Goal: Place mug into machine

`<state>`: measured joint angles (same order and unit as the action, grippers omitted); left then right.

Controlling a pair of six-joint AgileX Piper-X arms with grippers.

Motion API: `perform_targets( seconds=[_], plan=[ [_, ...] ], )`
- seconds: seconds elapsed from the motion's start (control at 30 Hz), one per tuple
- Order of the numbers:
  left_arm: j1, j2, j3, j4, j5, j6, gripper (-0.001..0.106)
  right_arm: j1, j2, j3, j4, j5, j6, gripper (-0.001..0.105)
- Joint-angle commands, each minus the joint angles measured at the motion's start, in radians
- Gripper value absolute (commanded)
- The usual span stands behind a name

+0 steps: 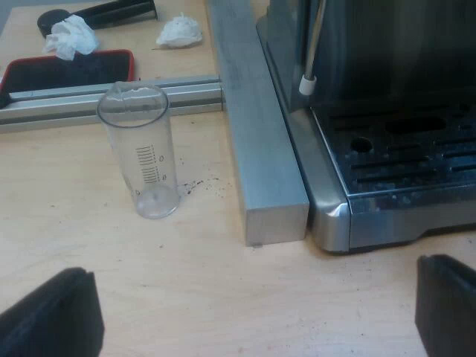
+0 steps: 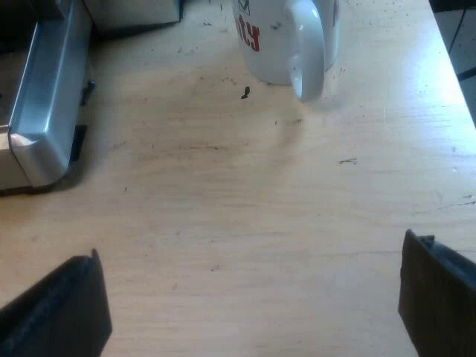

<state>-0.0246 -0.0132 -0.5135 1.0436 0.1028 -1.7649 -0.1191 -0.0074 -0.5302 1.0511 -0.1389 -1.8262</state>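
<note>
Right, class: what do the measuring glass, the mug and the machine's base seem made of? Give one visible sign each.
Measuring glass: clear glass or plastic, cannot tell which; the table shows through it. Mug: probably glazed white ceramic; smooth glossy surface. Machine's base: silvery metal, likely steel; bright reflective corner.
</note>
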Motion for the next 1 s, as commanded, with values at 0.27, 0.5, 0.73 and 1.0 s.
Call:
perform_targets(
  seconds=[0.27, 0.5, 0.73, 1.0],
  plan=[
    [0.000, -0.139, -0.006, -0.017, -0.001, 0.001, 0.087, -0.001, -0.045, -0.005, -0.007, 0.003, -0.012, 0.081],
    [0.000, -0.139, -0.006, -0.034, 0.006, -0.003, 0.087, -0.001, -0.045, -0.005, -0.009, 0.003, -0.009, 0.081],
    [-0.004, -0.084, -0.005, -0.048, 0.107, -0.003, 0.087, 0.078, -0.014, -0.039, -0.057, 0.079, -0.039, 0.081],
    [-0.078, 0.000, -0.005, -0.120, 0.244, -0.010, 0.087, 0.115, 0.103, -0.142, -0.032, 0.139, -0.036, 0.081]
  ],
)
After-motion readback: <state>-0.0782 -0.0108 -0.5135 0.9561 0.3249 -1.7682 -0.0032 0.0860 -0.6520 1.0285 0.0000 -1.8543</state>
